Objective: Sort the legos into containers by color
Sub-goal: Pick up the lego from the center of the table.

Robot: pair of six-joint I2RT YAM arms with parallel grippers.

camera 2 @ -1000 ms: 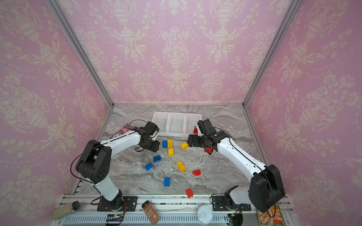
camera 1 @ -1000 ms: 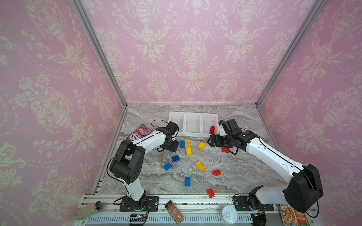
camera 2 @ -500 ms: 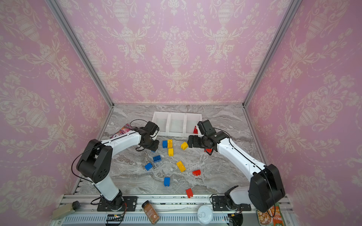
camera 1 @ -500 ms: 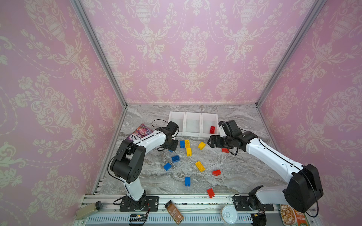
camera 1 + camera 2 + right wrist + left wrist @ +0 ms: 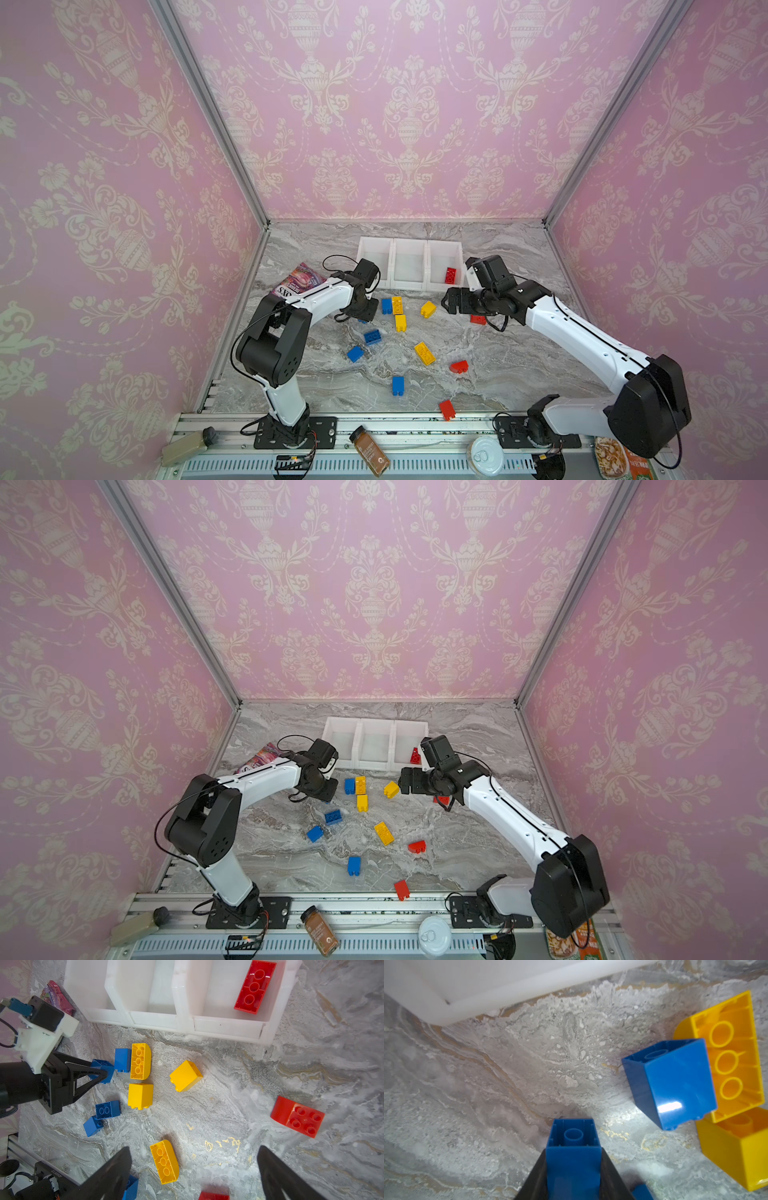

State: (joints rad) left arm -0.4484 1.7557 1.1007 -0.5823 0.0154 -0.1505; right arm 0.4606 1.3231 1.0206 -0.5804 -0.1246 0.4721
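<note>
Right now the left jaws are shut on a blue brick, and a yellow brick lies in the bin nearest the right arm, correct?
Not quite. That bin holds a red brick, not a yellow one, as the right wrist view shows. The rest holds: the left jaws are shut on a blue brick.

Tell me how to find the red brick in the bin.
Find the three joined white bins at the back of the table. The end bin nearest the right arm holds a long red brick. It's the only brick inside a bin; the others are outside.
</note>
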